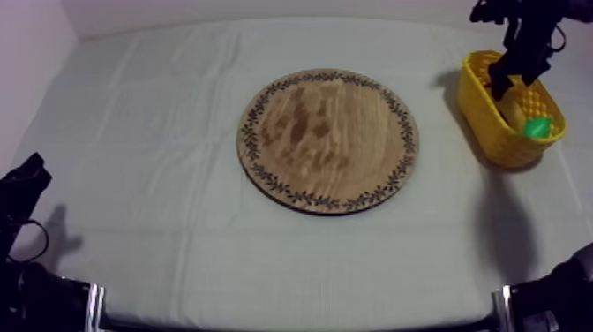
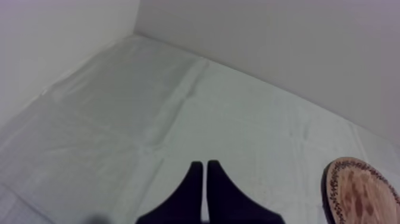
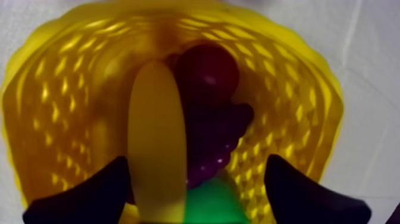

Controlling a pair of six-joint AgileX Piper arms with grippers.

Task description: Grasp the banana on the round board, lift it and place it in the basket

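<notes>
Right wrist view first: the banana [image 3: 156,149] is seen lying lengthwise inside the yellow basket [image 3: 53,89], pressed against a bunch of grapes [image 3: 219,134], with a small red fruit [image 3: 208,67] beyond it and a green fruit [image 3: 211,201], probably the pear, at its near end. The right gripper [image 3: 196,164] is held just above the basket's mouth with its fingers spread wide apart, one to each side of the pile and clamped on nothing; no contact with the banana can be made out.

Over to the top view: the wooden board [image 1: 326,141] is found bare in the middle of the cloth [image 1: 159,106], and the basket is seen well apart from it, on the right, under the right arm.

At the left wrist, the left gripper [image 2: 205,167] is shown with its fingers together as a narrow wedge, empty, low over the cloth with the board's rim off to one side.

Progress, as judged from this: pick and placement look done, since the banana is in the basket and off the board. All that seems left is for the right arm to be lifted clear and brought back to rest.
</notes>
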